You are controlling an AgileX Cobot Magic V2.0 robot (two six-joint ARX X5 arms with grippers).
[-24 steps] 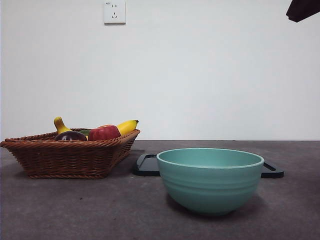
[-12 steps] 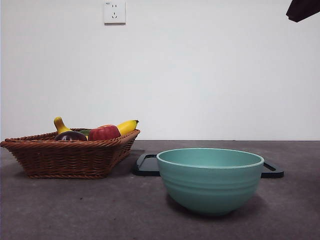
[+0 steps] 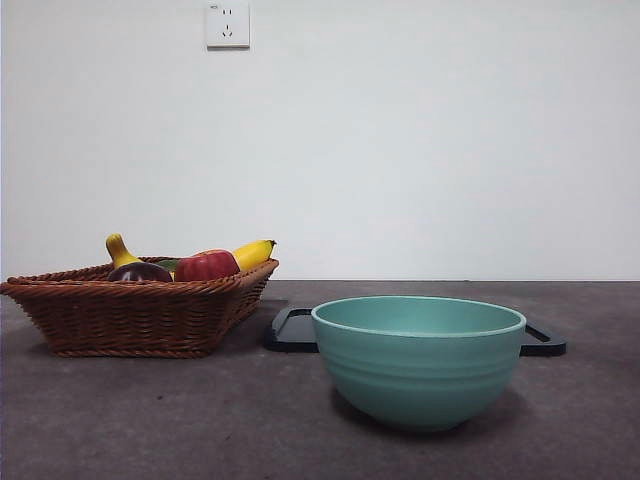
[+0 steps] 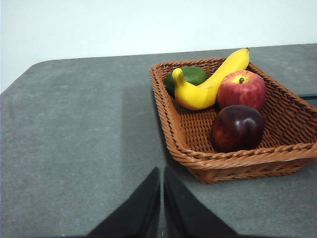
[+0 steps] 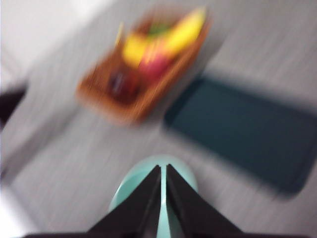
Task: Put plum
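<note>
Plum (image 4: 237, 127) is what you want: it sits in the wicker basket (image 4: 184, 148), at the basket's near rim, touching the red apple (image 4: 241, 89), with the banana (image 4: 210, 82) and a green fruit (image 4: 190, 75) further in. Your left pincer (image 4: 162, 174) hangs over bare tabletop (image 4: 74, 139) beside the basket, its jaws pressed almost together, gripping nothing. Your right pincer (image 5: 163, 171), likewise nearly closed and empty, is short of the teal bowl (image 3: 418, 360); that view is blurred. A dark tray (image 3: 292, 330) lies behind the bowl.
</note>
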